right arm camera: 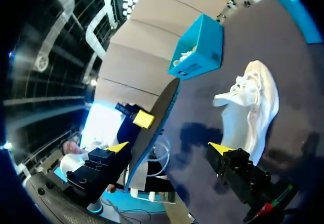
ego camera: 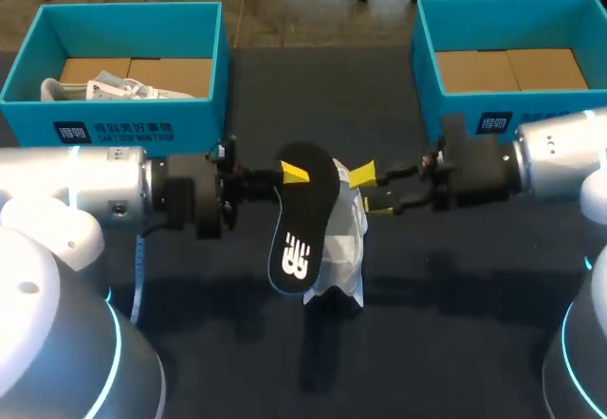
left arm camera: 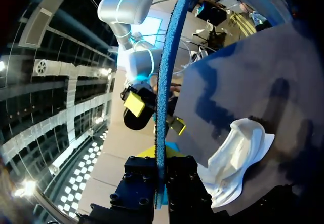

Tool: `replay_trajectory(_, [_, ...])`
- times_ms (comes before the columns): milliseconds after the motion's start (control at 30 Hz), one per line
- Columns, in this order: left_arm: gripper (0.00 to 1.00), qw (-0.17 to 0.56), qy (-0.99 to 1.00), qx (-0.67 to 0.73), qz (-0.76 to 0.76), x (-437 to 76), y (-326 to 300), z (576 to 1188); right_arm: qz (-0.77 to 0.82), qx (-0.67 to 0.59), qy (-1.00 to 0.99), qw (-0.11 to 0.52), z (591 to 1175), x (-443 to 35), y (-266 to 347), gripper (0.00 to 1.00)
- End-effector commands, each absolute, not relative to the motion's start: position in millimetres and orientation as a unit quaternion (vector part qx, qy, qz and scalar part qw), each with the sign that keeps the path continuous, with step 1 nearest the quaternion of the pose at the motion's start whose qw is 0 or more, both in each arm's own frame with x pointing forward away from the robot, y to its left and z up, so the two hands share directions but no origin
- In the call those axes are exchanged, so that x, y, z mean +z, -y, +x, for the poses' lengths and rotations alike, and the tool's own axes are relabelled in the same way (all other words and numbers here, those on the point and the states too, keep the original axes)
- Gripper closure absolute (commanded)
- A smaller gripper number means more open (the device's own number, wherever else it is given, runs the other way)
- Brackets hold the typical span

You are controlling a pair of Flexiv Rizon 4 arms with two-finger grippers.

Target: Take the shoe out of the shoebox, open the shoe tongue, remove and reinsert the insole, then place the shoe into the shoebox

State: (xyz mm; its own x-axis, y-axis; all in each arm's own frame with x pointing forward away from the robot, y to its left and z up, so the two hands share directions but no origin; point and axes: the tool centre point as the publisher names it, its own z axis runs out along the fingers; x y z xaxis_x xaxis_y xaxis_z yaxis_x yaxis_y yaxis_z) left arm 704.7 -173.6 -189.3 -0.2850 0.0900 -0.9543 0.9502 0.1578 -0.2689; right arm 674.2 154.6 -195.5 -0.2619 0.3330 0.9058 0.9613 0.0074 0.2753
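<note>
Left gripper (ego camera: 289,174) clenched on the insole (ego camera: 302,234), held up over the bench (ego camera: 455,286).
White shoe (ego camera: 346,248) lies under it, mid-bench; my right gripper (ego camera: 370,191) stands released just right of the insole.

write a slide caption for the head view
Left fingers pinch the black insole up beside the white shoe on the table; right fingers open nearby.

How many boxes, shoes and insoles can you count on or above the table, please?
Boxes: 2, the left box and the right box.
Shoes: 2, the shoe in the left box and the shoe on the table.
Insoles: 1, the insole, held up over the table.
Total: 5.
</note>
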Motion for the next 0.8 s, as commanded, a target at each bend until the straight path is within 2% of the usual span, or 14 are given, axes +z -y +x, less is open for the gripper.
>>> replay_trajectory(33, [1.0, 0.431, -0.629, -0.497, 0.415, -187, 170, 699, -0.536, -0.466, 0.636, 0.301, 667, -186, -143, 0.0])
replay_trajectory(633, [1.0, 0.431, -0.629, -0.497, 0.415, -187, 170, 699, -0.536, -0.466, 0.636, 0.301, 667, -186, -143, 0.0])
replay_trajectory(700, [1.0, 0.418, -0.627, -0.512, 0.412, -184, 169, 699, -0.467, -0.487, 0.69, 0.263, 665, -186, -140, 0.0])
replay_trajectory(800, [1.0, 0.383, -0.626, -0.547, 0.402, -177, 166, 695, -0.422, -0.449, 0.759, 0.209, 663, -187, -137, 0.0])
